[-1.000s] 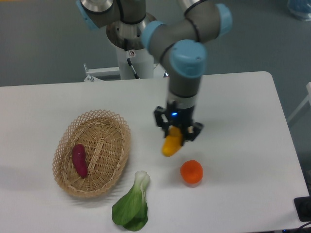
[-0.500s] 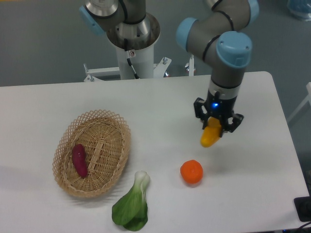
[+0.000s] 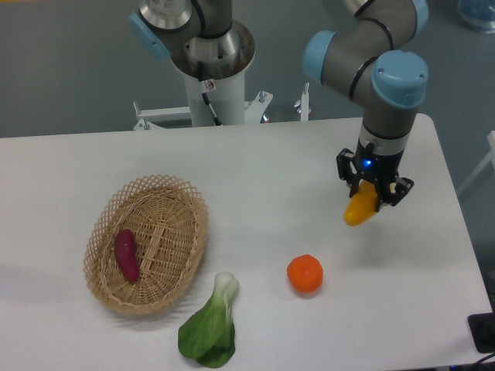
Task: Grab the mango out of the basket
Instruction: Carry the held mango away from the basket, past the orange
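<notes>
Currently gripping the mango (image 3: 360, 209) with the gripper (image 3: 373, 191); fingers clamped on its upper end, lower rounded end sticking out below and to the left; hanging over the right part of the table (image 3: 255, 162), well apart from the basket (image 3: 188, 228); clear of the tabletop.

Pointing straight down with the wrist; showing a small blue light just above the fingers; arm reaching in from the base at the back edge.

Sitting on the left side of the table, the basket holding only the sweet potato (image 3: 127, 254); lying lengthwise on the left half of the basket floor, not touching the rim.

Resting on the table below and left of the mango, the orange (image 3: 305, 273); apart from the gripper, apart from everything else.

Lying near the front edge between basket and orange, the bok choy (image 3: 211, 328); white stem end up, leaves down; stem just beside the basket's lower right rim, contact hard to tell.

Showing at the bottom right corner, a dark object (image 3: 483, 332), partly cut off.
</notes>
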Robot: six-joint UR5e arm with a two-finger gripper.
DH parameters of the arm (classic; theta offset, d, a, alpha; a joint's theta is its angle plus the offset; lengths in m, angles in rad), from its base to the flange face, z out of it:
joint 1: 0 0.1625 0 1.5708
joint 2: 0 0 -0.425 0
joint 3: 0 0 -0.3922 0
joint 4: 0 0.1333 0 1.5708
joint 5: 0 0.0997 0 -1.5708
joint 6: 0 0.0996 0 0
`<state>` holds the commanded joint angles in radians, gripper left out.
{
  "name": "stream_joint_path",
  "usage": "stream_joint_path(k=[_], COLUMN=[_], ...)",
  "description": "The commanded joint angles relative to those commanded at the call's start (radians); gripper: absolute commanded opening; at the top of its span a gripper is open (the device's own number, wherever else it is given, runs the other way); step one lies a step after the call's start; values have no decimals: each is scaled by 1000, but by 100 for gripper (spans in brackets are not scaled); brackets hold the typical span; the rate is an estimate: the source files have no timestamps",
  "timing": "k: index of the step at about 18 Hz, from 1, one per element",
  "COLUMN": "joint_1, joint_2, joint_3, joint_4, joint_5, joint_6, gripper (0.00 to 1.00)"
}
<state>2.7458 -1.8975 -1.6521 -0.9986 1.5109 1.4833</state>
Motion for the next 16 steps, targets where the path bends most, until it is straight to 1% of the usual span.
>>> stream_joint_path(k=[4, 6, 8, 16], joint_1=[15, 12, 14, 14], joint_2=[3, 0, 3, 6], joint_3=[6, 26, 37, 22], joint_4=[-3, -9, -41, -40], joint_5=[5, 17, 26, 28], joint_6=[12, 11, 11, 11], gripper=[33, 32, 32, 33])
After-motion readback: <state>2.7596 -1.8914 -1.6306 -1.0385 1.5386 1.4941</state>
